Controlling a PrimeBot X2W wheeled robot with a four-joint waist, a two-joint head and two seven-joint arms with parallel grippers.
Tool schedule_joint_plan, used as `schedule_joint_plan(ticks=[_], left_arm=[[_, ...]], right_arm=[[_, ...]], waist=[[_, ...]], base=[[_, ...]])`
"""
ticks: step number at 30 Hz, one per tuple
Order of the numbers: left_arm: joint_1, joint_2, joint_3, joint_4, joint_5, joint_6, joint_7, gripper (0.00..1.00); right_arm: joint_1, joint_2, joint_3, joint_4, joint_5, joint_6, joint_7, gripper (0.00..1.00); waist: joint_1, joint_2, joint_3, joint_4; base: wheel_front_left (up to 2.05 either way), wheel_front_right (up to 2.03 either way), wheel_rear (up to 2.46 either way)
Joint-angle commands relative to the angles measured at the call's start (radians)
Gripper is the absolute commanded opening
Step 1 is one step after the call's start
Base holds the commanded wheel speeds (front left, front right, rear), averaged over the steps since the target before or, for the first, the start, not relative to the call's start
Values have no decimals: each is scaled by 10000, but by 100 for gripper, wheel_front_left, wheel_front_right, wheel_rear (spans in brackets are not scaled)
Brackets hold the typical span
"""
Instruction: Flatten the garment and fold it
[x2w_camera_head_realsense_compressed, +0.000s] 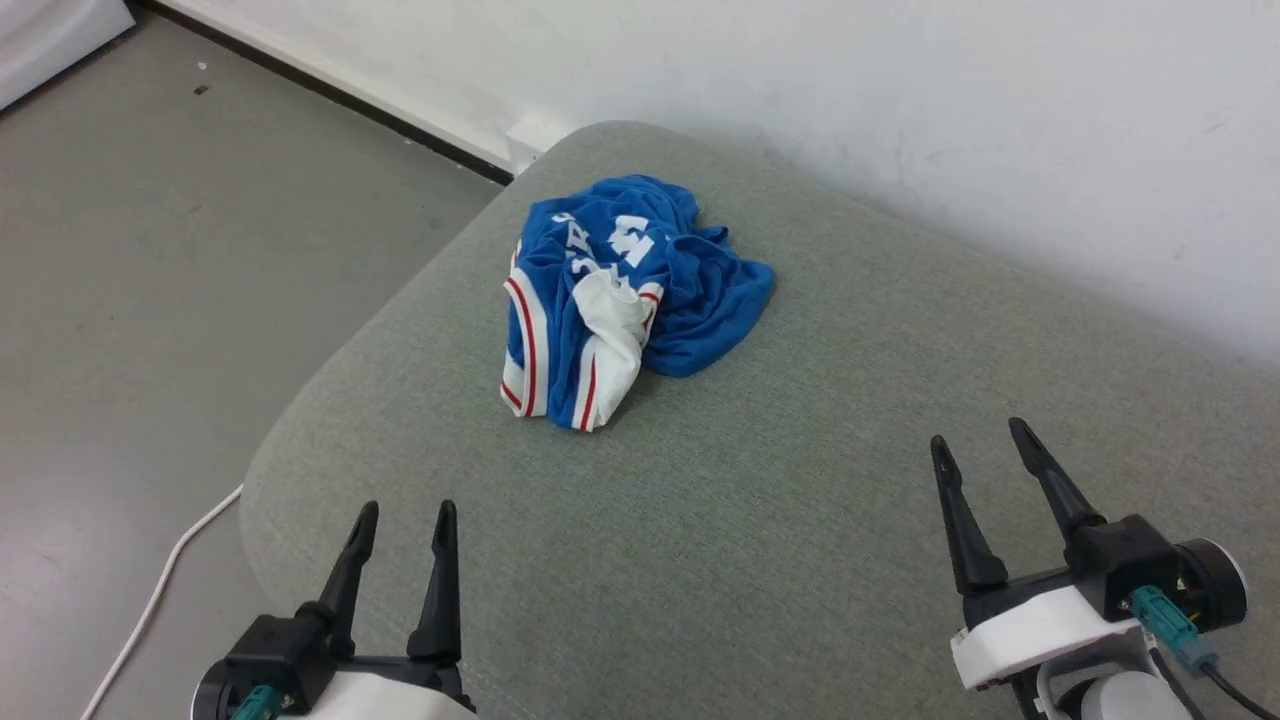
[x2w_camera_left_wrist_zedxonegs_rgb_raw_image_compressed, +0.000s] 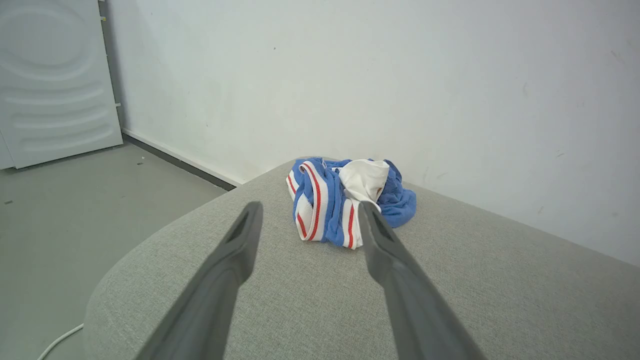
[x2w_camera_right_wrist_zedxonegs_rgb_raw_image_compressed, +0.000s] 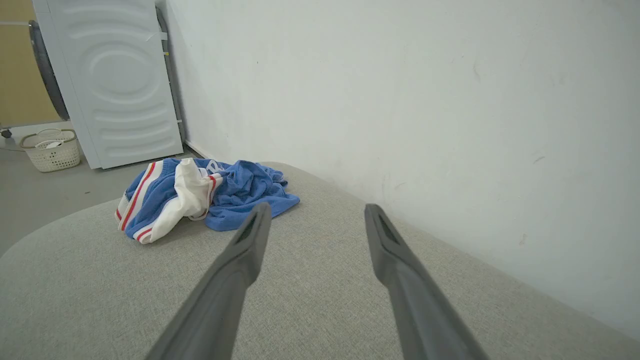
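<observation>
Nothing is flattened or folded yet. The garment (x2w_camera_head_realsense_compressed: 600, 285) is seen crumpled in a heap, blue with a white sleeve and red-striped trim, on the grey fabric-covered bench (x2w_camera_head_realsense_compressed: 800, 520) near the wall (x2w_camera_head_realsense_compressed: 900, 90). The left end effector (x2w_camera_head_realsense_compressed: 408, 505) and right end effector (x2w_camera_head_realsense_compressed: 976, 431) are held well apart from it, both spread and empty.

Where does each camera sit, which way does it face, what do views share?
Head view: up high, looking down at the crumpled garment on the grey cushion; left gripper and right gripper below, jaws open.
Left wrist view: low over the cushion, facing the garment between its jaws.
Right wrist view: low, facing the wall; garment left of its jaws.
All share garment and cushion.
</observation>
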Motion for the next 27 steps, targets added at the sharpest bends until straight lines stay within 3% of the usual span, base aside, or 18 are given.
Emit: schedule_joint_plan(ticks=[1,18,22,27], left_arm=[[175,-49,-34,39,-95,-65,-101,100],[-485,-12,121,383,-443,-352,-101,100],[-1703,526,23,107,-417,-487,120,100],[-3676,1466,-216,-355,-585,-612,1382,100]], right_arm=[[-137,30,6,53,-69,-21,-113,100],[-200,30,18,-114,-299,-21,-113,100],[-300,30,-33,-341,-577,-21,-113,100],[-550,28,-45,-698,-991,-21,-113,100]], waist=[[0,0,-12,81],[0,0,330,77],[0,0,649,66],[0,0,1274,-120]], base=[[0,0,0],[0,0,0],[0,0,0],[0,0,0]])
